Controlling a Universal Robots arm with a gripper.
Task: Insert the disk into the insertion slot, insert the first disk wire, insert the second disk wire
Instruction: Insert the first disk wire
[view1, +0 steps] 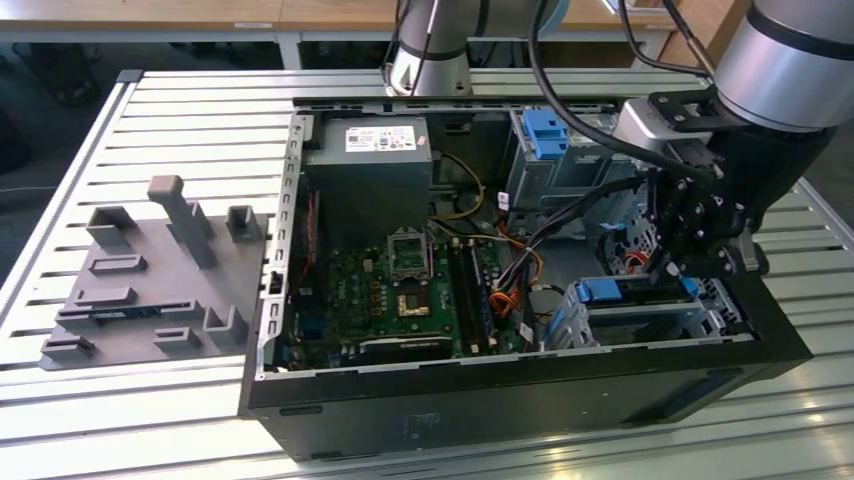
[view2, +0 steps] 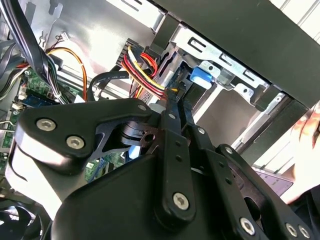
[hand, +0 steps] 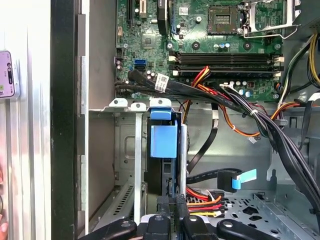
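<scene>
Gripper (view1: 678, 268) sat low inside the open PC case (view1: 534, 405), at the corner on the exterior view's right, just above the insertion slot (view1: 661, 328). In both wrist views I saw its fingers (view2: 169, 122) drawn close together w/ only a thin gap. The tips were at the spot where the red & yellow disk wire (hand: 202, 200) ended, right by the edge of the disk (hand: 163, 140). I read that as clamped on the wire's plug. The plug itself was hidden behind the fingers, so I couldn't say whether it was mated w/ the disk. The disk was already in the slot: the exterior view showed its blue carrier lying btwn the perforated cage walls, and in the first wrist view its blue tab sat level w/ the cage rim. A black cable w/ a light blue tab (hand: 239, 178) lay loose on the perforated metal near the slot, touching neither disk nor gripper. The motherboard (view1: 400, 290) and grey PSU box (view1: 367, 170) lay toward the exterior view's left, and a grey plastic fixture (view1: 147, 270) stood on the slatted table (view1: 174, 110) beside the case. In the exterior view the arm's wrist & cabling covered part of the slot. In the second wrist view the gripper's black body blocked most of what lay below it, and a blurred pale shape (view2: 307, 135) at the frame edge was beyond me to identify.
</scene>
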